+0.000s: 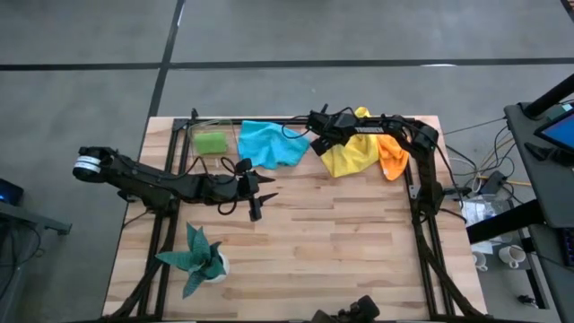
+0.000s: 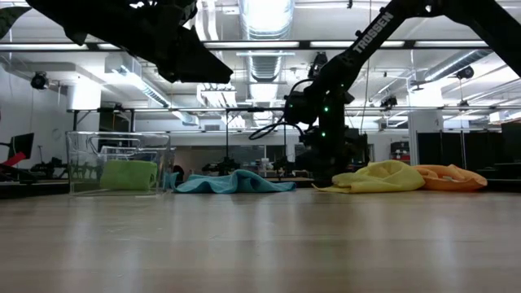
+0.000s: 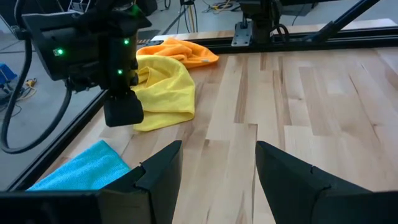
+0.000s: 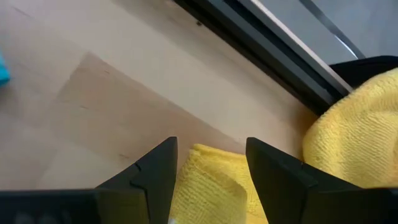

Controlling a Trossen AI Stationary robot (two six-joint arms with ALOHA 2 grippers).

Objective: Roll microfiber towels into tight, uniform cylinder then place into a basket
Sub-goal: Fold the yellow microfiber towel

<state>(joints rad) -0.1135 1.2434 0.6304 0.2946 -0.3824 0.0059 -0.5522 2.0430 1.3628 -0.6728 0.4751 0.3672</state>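
Parted, the right tool straddles yellow towel (left tool open, waiting mid-table).

Green towel rolled in basket

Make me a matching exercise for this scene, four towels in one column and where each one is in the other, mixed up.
Towels:
1. green towel
2. blue towel
3. yellow towel
4. orange towel

Places:
A. right hand over its edge
B. inside the basket
C. nearest the table's right edge
D. between basket and yellow towel

Pairs: 1-B, 2-D, 3-A, 4-C
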